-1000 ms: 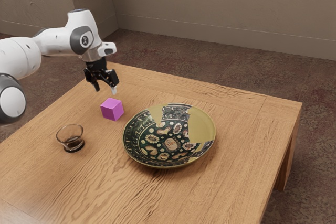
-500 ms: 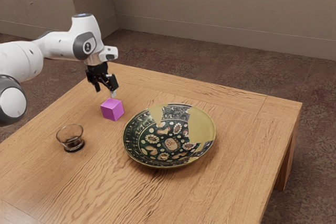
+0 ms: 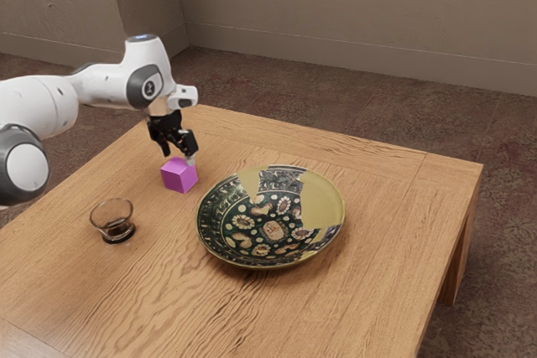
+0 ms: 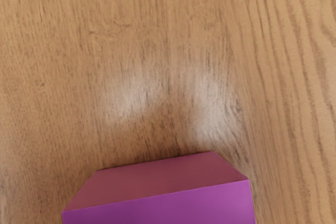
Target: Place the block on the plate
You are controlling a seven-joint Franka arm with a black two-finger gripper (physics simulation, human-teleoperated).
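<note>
My gripper [image 3: 178, 157] is low over the table, its fingers apart just above and behind the purple block [image 3: 179, 176], with nothing held between them. The block rests on the wood beside the plate's rim. In the wrist view the block [image 4: 163, 203] lies close under my hand. The wide plate [image 3: 273, 228], dark with a floral pattern and plain olive patches, sits on the table to the block's right in the exterior view.
A small clear glass bowl with a dark base [image 3: 117, 230] stands on the wooden table [image 3: 352, 299], toward the exterior view's left from the plate. The table's far edge runs behind the gripper and plate.
My hand has come down and shifted slightly toward the exterior view's right, closer over the block. The block, plate and glass bowl have stayed where they were.
</note>
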